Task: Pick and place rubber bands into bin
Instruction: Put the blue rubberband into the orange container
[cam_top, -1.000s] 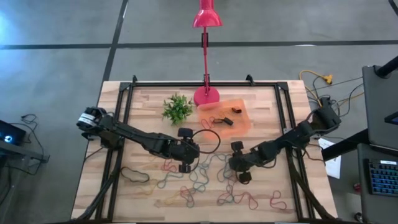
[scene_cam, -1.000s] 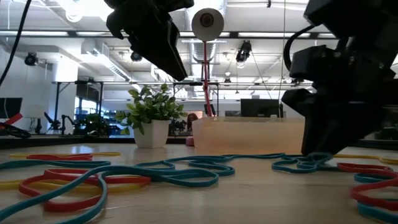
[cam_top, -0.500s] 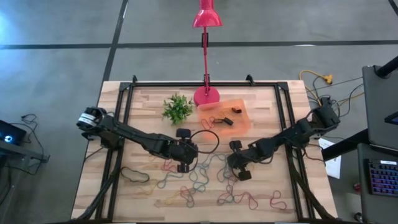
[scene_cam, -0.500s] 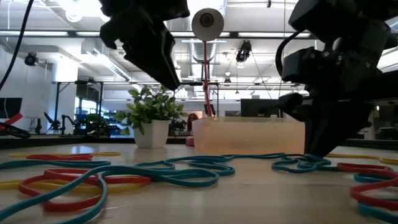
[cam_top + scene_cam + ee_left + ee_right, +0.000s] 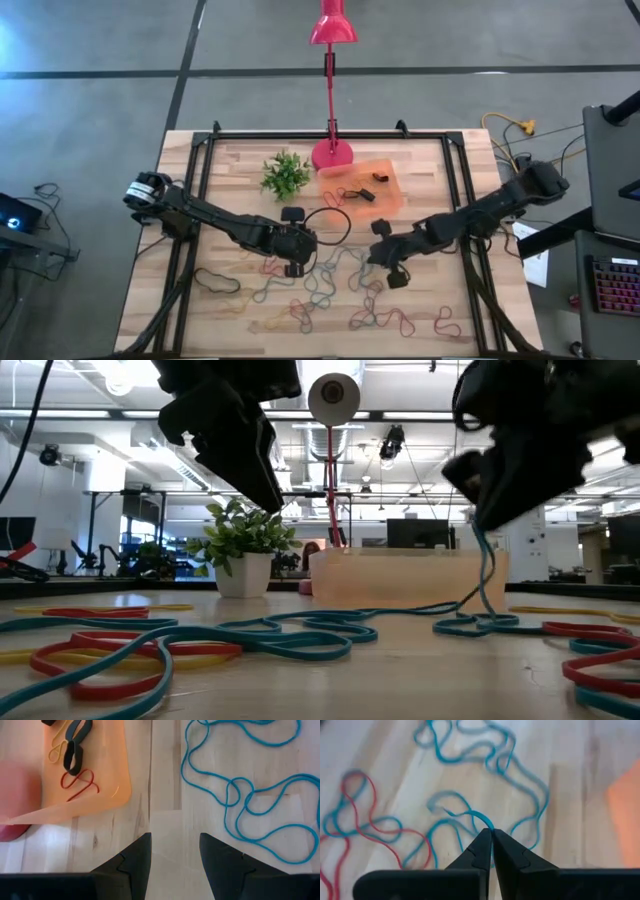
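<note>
Several rubber bands [image 5: 320, 290] in blue, red, yellow and black lie loose on the near half of the wooden table. The orange bin [image 5: 395, 195] sits at the far middle, with a black band [image 5: 75, 745], a yellow one and a red one inside. My right gripper [image 5: 384, 262] hangs above the bands, near the bin's front, shut on a blue rubber band [image 5: 484, 575]. My left gripper [image 5: 175, 855] hovers open over bare wood near the bin's corner, with nothing between its fingers. My right gripper pinches a short arc of the blue band [image 5: 484, 819] between its two fingertips [image 5: 481, 845], coming slantwise from above. The held part is lifted. Two strands hang down from the fingers [image 5: 486, 520], and the band's lower loops [image 5: 478, 624] lie on the table.
A small green plant [image 5: 285, 173] and the pink lamp base [image 5: 332, 153] stand at the far middle, left of the bin. Black frame rails [image 5: 200, 200] run along the table's left, right and far sides. Bare wood lies between the bin and the bands.
My right gripper has risen from the table with the blue band. The pinched part has been drawn up into two hanging strands, while the band's lower loops have stayed on the wood.
</note>
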Motion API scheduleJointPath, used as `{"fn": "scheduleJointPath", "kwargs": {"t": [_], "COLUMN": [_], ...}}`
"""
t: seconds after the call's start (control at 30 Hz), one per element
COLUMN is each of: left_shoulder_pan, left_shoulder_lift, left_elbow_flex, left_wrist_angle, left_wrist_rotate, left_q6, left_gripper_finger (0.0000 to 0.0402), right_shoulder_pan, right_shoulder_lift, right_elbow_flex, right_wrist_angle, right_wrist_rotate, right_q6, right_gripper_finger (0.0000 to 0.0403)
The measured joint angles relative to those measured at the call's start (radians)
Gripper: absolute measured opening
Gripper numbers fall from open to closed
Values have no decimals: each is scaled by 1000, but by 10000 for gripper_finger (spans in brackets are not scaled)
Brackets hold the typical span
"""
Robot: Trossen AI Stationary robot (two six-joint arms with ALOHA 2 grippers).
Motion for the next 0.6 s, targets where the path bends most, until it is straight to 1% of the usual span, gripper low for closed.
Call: {"fn": "scheduleJointPath", "kwargs": {"t": [0.2, 0.4, 0.43, 0.5, 0.6], "left_shoulder_pan": [0, 0, 0, 0, -1], "left_shoulder_lift": [0, 0, 0, 0, 0], "left_elbow_flex": [4, 4, 4, 4, 2], "left_wrist_angle": [4, 11, 12, 19, 18], "left_wrist_rotate": [0, 0, 0, 0, 0], "left_q6": [0, 0, 0, 0, 0], "left_gripper_finger": [151, 151, 151, 151, 151], "right_shoulder_pan": [23, 30, 29, 28, 29], "right_shoulder_lift": [-126, -245, -262, -286, -289], "right_elbow_flex": [1, 2, 2, 2, 2], "right_wrist_angle": [2, 8, 8, 4, -30], "right_wrist_rotate": [91, 284, 304, 302, 234], "right_q6": [-64, -143, -148, -146, -116], "right_gripper_finger": [8, 8, 8, 8, 8]}}
